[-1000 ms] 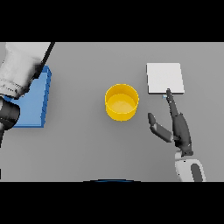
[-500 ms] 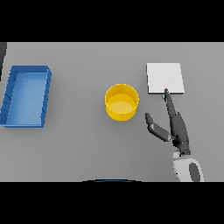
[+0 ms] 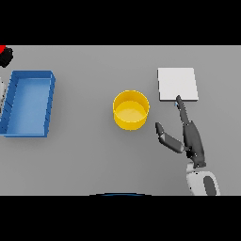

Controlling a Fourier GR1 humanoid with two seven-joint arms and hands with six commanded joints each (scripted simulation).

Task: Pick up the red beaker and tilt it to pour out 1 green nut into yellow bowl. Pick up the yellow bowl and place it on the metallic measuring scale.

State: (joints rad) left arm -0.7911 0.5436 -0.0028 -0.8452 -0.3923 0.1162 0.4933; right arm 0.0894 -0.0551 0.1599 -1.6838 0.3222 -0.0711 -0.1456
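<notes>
While we look down on the grey table [image 3: 84, 160], these are the things we can place:

Right hand: our right hand [image 3: 190, 139] lies low on the right side, its white forearm coming in from the near edge. Its fingers [image 3: 182, 112] stretch straight toward the far side and its thumb [image 3: 165, 137] spreads out to the left, so we read it as open and holding nothing.

Fingertips: they reach the near edge of the metallic measuring scale [image 3: 177, 84]; whether they touch it we cannot tell.

Yellow bowl: the yellow bowl [image 3: 131, 109] stands upright near the middle of the table, just left of the scale and just to the left of the thumb, apart from both. We cannot make out anything inside it.

Scale: a flat pale square on the right, farther off than the hand, with nothing on it.

Blue tray: a blue tray [image 3: 47, 106] with raised walls sits at the left, well apart from the bowl.

Left hand: at the far left edge we see only a small dark shape, the left hand [image 3: 5, 59]; its state we cannot tell.

Red beaker: a sliver of the red beaker [image 3: 2, 48] shows at the far left edge, right against that dark shape.
</notes>
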